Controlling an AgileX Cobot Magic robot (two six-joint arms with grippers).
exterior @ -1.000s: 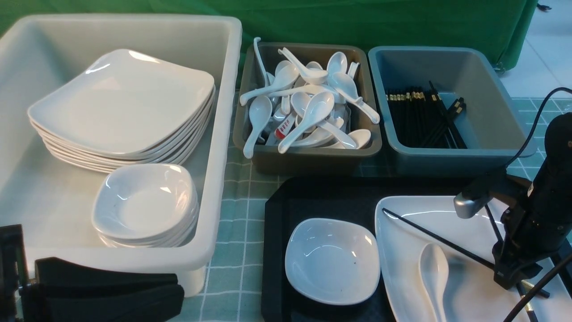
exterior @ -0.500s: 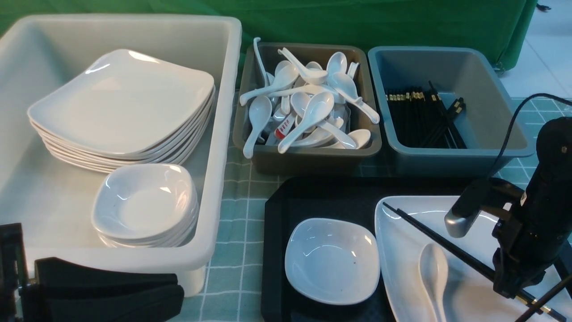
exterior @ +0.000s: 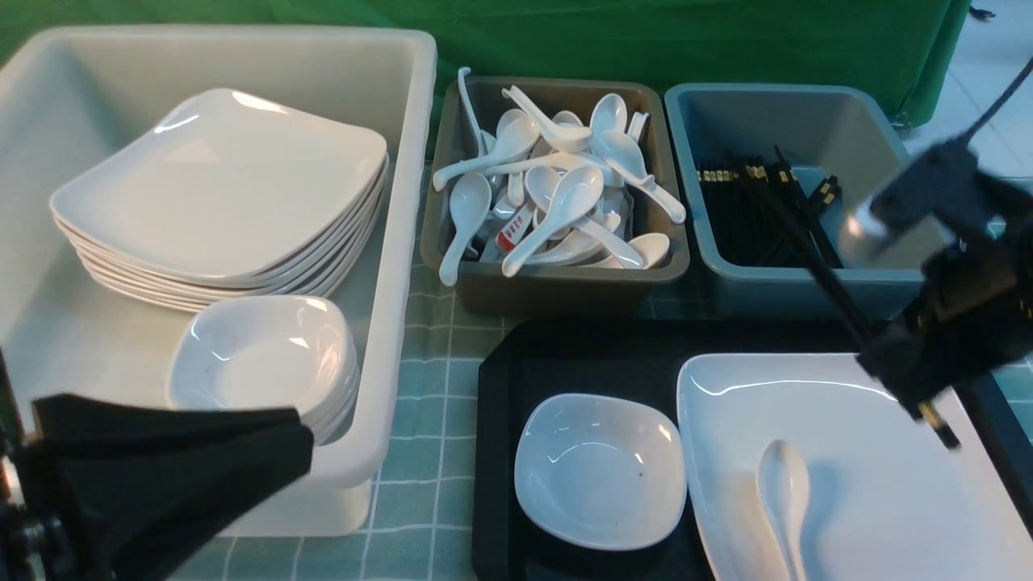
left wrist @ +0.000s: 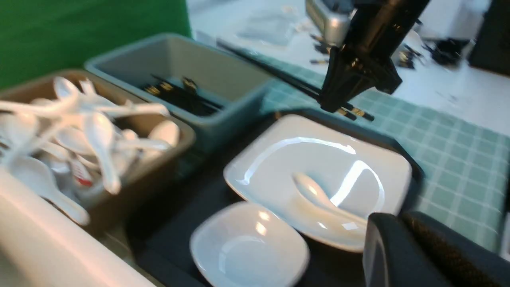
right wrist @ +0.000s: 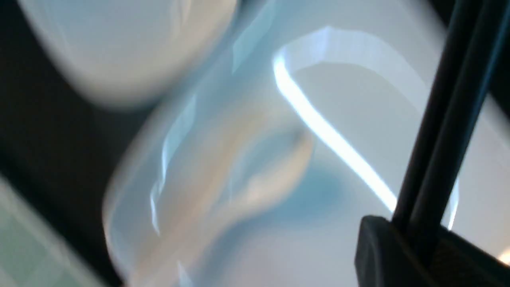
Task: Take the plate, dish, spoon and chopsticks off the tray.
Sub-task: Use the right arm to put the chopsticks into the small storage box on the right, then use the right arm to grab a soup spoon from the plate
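Two black chopsticks [exterior: 815,266] were clamped side by side in the right gripper [exterior: 900,379], its jaws closed on them near their gold-banded ends. They hung aslant in the air over the far right part of the tray [exterior: 581,355], thin tips reaching above the grey-blue bin [exterior: 807,121] that held more chopsticks. On the tray, the spoon [exterior: 783,492] lay on the plate [exterior: 871,452] with the dish [exterior: 597,472] just beside the plate's left edge, while the left gripper [exterior: 286,452] was held high at the near left, jaws together, in front of the white tub [exterior: 403,242].
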